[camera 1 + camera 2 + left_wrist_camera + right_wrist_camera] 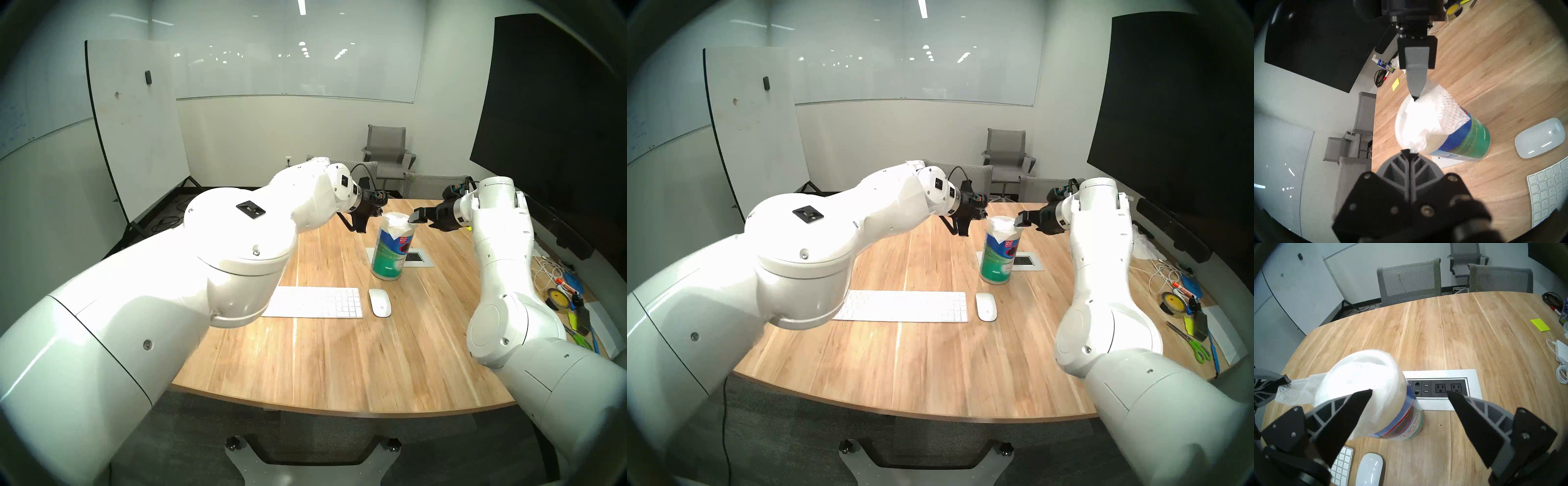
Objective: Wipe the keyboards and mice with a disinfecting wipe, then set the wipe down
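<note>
Here our left claw, clamped on the thin white quilted wipe, draws it from the green-labelled canister; our right claw gapes wide, empty. Next: tear free, carry to the slim white keyboard and glossy white mouse on the wooden surface.

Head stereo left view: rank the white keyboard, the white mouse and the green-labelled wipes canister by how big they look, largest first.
1. Slim white keyboard, though the left arm hides its left end.
2. Tall green-and-blue-labelled wipes canister.
3. Small glossy white oval mouse.
The canister stands farther from the camera, so it looks somewhat smaller than it really is.
</note>
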Tool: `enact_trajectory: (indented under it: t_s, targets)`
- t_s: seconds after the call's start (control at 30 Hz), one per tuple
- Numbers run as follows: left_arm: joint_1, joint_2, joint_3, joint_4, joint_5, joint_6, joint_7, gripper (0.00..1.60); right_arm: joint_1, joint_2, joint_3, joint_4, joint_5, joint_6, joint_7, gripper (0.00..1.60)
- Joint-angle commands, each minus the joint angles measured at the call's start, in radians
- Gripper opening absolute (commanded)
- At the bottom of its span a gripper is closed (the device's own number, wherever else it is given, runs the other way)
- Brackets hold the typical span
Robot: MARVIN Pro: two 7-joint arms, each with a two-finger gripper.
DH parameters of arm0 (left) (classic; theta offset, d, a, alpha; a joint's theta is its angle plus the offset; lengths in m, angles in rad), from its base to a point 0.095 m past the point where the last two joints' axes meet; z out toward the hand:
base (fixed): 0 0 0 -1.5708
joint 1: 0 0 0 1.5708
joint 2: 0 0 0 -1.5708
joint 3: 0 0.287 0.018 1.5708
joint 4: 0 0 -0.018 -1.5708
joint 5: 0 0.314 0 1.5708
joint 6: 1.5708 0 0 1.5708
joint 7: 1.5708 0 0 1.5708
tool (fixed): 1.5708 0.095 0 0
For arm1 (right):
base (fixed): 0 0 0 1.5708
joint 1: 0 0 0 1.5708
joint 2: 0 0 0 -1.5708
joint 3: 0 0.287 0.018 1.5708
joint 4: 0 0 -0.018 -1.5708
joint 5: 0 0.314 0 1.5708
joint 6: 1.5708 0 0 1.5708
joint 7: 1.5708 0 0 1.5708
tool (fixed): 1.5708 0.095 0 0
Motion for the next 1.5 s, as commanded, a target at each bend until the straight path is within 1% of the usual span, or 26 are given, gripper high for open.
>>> enact_trajectory:
  t_s: [0.0, 0.63, 1.2, 1.47]
  targets:
    - [-0.058, 0.003, -0.043, 0.001, -0.040, 0.003, -0.021, 0.00, 0.022, 0.004, -0.005, -0.014, 0.000, -0.003, 0.002, 1.60]
    - [-0.071, 0.029, -0.156, -0.002, -0.131, 0.007, -0.124, 0.00, 0.025, 0.009, -0.016, -0.014, -0.001, -0.003, 0.005, 1.60]
    - [-0.040, 0.062, -0.265, -0.025, -0.216, 0.016, -0.226, 0.00, 0.027, 0.014, -0.027, -0.014, 0.000, -0.002, 0.010, 1.60]
    - [-0.043, 0.074, -0.308, -0.035, -0.250, 0.025, -0.279, 0.00, 0.027, 0.016, -0.031, -0.014, 0.001, -0.002, 0.012, 1.60]
